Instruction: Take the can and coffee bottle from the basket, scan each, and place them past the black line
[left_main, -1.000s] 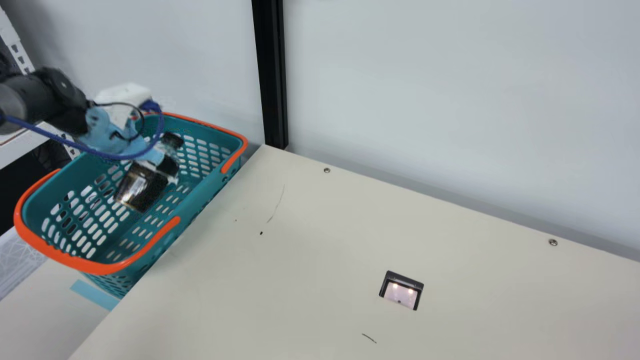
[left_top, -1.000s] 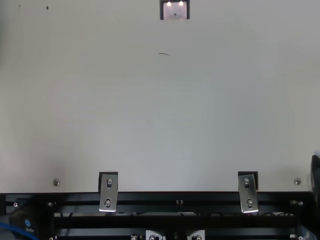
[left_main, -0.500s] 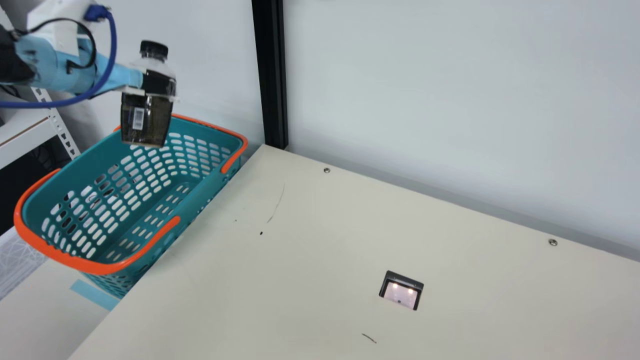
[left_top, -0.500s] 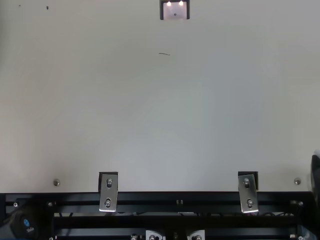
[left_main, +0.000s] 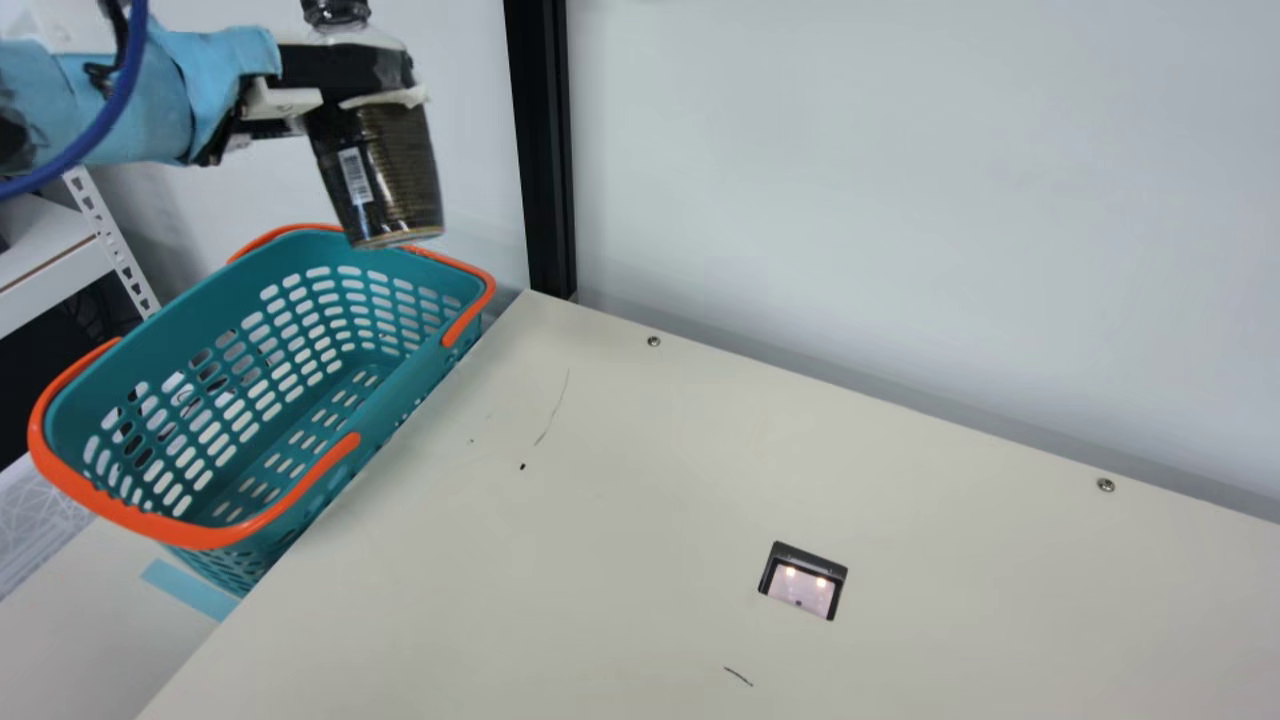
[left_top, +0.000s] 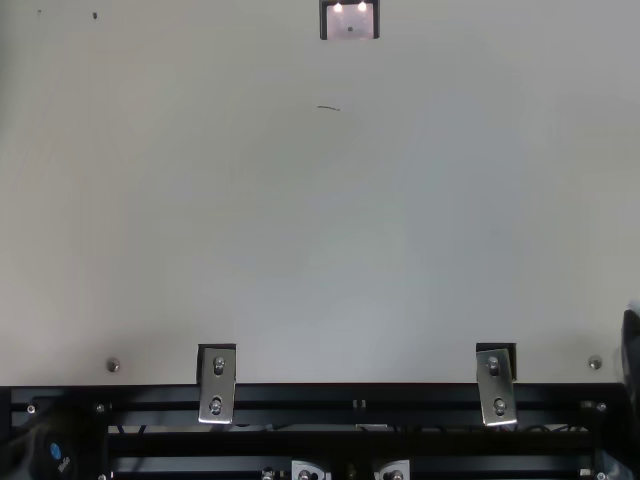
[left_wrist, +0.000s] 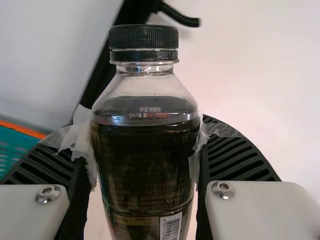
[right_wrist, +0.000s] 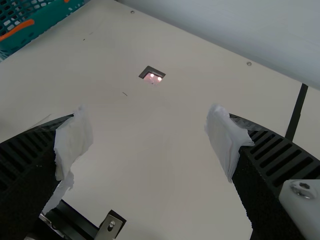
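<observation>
Pale wall (left_main: 900, 200) backs the cream worktop (left_main: 620, 520). Above the basket (left_main: 400, 405), the left tool (left_wrist: 142, 125) grips the coffee bottle (left_main: 408, 175) high on its body, presumably leaving 1 barcode (left_main: 355, 176) uncovered for the scanner (left_main: 800, 592); the right tool (right_wrist: 147, 125) is spread wide.

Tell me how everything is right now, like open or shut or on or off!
Bottle: cap on, held up, slightly tilted.
Left jaws: closed on the bottle.
Right jaws: open.
Basket: upright.
Basket handles: folded down.
Scanner: lights on.
</observation>
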